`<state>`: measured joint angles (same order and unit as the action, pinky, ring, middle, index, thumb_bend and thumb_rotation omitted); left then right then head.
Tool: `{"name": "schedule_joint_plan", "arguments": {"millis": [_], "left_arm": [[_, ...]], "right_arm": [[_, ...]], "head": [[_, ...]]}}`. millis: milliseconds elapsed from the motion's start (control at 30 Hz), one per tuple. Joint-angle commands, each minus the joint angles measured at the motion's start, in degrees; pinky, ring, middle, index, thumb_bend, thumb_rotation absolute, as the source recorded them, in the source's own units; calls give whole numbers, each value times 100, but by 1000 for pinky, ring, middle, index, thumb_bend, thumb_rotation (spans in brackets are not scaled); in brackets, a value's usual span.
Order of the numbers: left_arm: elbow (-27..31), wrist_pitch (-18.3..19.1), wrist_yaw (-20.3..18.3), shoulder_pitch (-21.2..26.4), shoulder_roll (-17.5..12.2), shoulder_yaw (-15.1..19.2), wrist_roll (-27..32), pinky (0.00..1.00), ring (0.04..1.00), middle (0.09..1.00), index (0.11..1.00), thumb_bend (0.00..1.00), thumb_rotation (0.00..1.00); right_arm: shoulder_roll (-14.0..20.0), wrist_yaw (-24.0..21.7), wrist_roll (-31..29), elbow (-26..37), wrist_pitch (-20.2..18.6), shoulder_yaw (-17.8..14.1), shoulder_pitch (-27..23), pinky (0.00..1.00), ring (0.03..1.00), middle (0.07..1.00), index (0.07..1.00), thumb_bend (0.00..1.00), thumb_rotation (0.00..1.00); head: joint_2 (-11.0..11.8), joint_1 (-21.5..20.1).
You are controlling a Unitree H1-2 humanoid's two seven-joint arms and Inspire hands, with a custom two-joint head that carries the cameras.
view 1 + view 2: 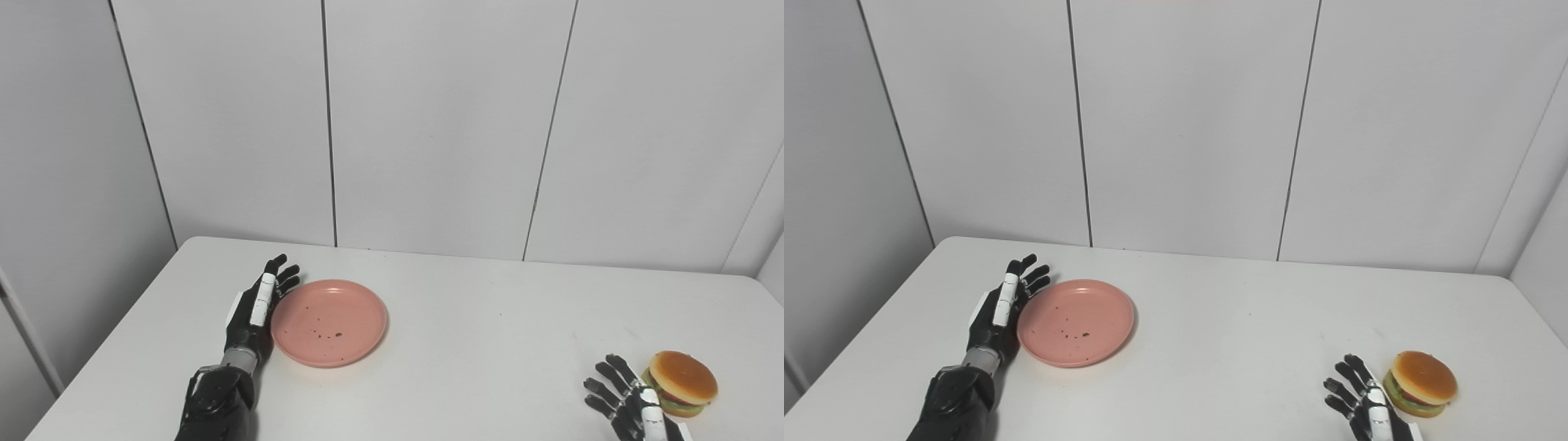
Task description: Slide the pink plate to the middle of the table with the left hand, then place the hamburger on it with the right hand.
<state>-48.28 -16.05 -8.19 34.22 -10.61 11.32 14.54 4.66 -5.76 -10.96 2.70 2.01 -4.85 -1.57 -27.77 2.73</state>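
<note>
- The pink plate point(329, 322) is lying flat on the white table point(478, 343), left of the table's middle, with a few dark crumbs scattered on its inner surface.
- The left hand point(256, 309) is resting edge-on along the plate's left rim, palm facing the plate, right against the rim or just beside it.
- Its fingers point(282, 272) are stretching out straight toward the far edge of the table and spreading slightly at the tips; they are holding nothing.
- The left forearm is coming in from the bottom edge, below and a little left of the plate.
- The hamburger point(1420, 383) is sitting upright on the table near the right front corner, well apart from the plate, showing a tan bun with green and red layers.
- The right hand point(1363, 401) is waiting just left of the hamburger, partly cut off by the bottom edge.
- Its fingers point(1344, 375) are fanning apart and pointing up and to the left, gripping nothing, and whether the hand is touching the hamburger cannot be told.
</note>
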Motion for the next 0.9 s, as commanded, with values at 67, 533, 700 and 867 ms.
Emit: {"name": "schedule_joint_plan", "arguments": {"millis": [67,533,700,867], "left_arm": [[190,6,-12,127,54,-84,-59,901,890,864,888,970,883],[957,561,696,-110,468,-383,-629,974,902,864,886,944,919],[1195,838,896,-151,542,-488,-824,994,896,857,874,937,947],[1211,902,869,-140,569,-530,-820,1000,896,855,870,940,947]], "right_arm": [[-134,22,3,-34,-193,105,170,813,814,878,884,747,995],[-233,103,45,87,-336,170,175,804,804,866,864,737,985],[-319,194,175,153,-357,260,185,794,797,857,850,752,977],[-414,269,339,194,-378,366,180,806,805,861,855,757,986]], "head": [[-28,-20],[-105,-297],[-126,-520],[-156,-897]]}}
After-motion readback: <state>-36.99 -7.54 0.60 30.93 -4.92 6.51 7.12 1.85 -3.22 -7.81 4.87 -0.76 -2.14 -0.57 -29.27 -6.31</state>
